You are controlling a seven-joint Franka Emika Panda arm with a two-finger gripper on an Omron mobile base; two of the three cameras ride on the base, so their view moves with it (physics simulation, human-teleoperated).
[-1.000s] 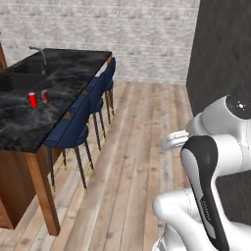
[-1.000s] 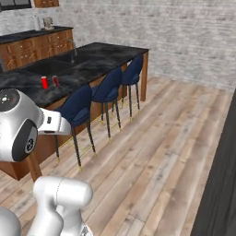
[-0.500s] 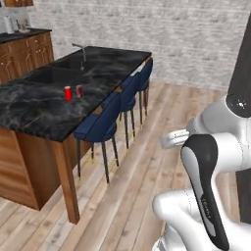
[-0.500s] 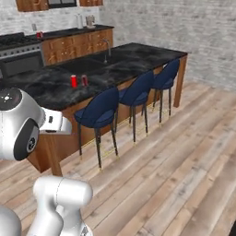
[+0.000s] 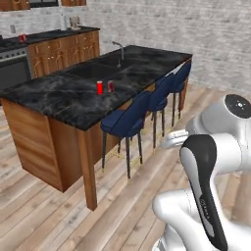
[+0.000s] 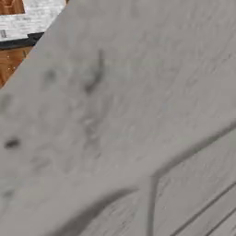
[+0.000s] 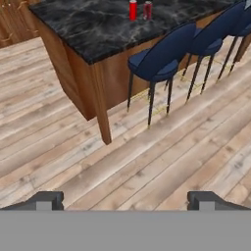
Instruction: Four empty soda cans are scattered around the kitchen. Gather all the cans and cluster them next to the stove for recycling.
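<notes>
Two red soda cans stand side by side on the black marble island (image 5: 73,100): a bright one (image 5: 100,87) and a darker one (image 5: 111,86). The hand view has them at its top, bright can (image 7: 133,10) left of the darker can (image 7: 147,10). Another red can (image 5: 22,37) sits on the far counter, right of the stove (image 5: 12,66) at the left edge. My gripper (image 7: 125,200) is open and empty, hanging over the wood floor well short of the island. Its fingertips (image 7: 46,199) stand wide apart.
Three blue stools (image 5: 128,120) line the island's near side, between me and the cans. A sink with a faucet (image 5: 119,49) lies further along the island. In the right base view a blurred grey surface (image 6: 138,115) lies very close to the camera.
The whole picture has shifted: the base has turned, so the island and its cans sit more central. The right base view went from the kitchen to a grey surface.
</notes>
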